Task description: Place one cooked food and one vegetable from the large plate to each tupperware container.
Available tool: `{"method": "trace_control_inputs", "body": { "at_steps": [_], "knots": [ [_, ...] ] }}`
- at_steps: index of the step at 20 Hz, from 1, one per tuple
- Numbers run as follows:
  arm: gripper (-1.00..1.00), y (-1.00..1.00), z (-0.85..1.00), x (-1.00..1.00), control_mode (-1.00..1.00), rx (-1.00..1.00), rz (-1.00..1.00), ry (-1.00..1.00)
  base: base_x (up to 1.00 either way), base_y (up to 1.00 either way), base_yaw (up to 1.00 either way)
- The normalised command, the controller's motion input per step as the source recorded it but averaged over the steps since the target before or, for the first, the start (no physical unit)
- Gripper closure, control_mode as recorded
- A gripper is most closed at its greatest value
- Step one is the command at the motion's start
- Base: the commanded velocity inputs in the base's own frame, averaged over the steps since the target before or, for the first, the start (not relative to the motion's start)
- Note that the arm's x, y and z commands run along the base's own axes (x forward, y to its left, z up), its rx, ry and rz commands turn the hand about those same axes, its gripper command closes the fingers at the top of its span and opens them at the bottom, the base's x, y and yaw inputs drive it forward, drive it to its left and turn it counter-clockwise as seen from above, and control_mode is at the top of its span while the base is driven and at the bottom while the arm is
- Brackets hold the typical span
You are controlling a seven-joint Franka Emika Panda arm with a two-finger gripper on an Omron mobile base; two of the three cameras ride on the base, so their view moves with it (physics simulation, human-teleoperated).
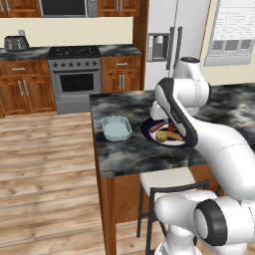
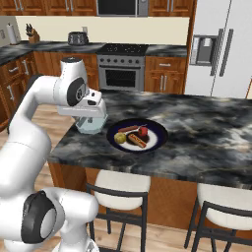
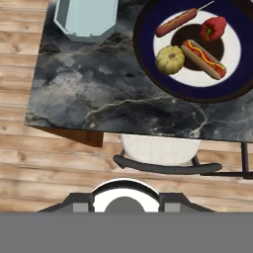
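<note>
The large plate (image 3: pixel 148 59) with its navy rim lies on the dark marble island. It holds a corn dog (image 3: pixel 175 22), a red pepper (image 3: pixel 212 27), a hot dog in a bun (image 3: pixel 203 60) and a round yellow squash (image 3: pixel 170 59). One pale blue-green tupperware container (image 1: pixel 117 128) sits empty to the plate's left. My gripper (image 2: pixel 92 117) hangs above the counter's front edge, between tub and plate and touching neither. Its fingers are spread open, and nothing shows in them.
A white-seated stool (image 3: pixel 160 150) stands under the island's front edge, with a second stool (image 2: pixel 224 202) further right. Wooden floor lies to the island's left. The stove (image 1: pixel 74 74) and fridge (image 1: pixel 172 40) stand along the back wall.
</note>
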Motion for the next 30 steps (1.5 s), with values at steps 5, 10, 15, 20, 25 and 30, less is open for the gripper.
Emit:
{"method": "trace_control_inputs", "body": {
  "at_steps": [5,10,15,20,25,30],
  "knots": [
    [-1.0,0.0,-0.08,-0.22,-1.0,0.0,0.0,0.04,0.0,0.0,0.0],
    [-1.0,-0.13,-0.37,-0.25,-1.0,-0.07,0.01,0.01,0.0,0.0,0.0],
    [-1.0,-0.55,-0.42,0.43,-1.0,-0.05,0.05,0.02,0.0,0.0,0.0],
    [-1.0,-0.67,-0.26,0.84,-1.0,0.0,0.1,0.0,0.0,0.0,0.0],
    [-1.0,-0.52,-0.24,0.97,-1.0,0.0,0.14,0.07,0.0,0.0,0.0],
    [-1.0,-0.31,-0.32,0.85,-1.0,0.0,0.15,0.01,0.0,0.0,0.0]
  ]
}}
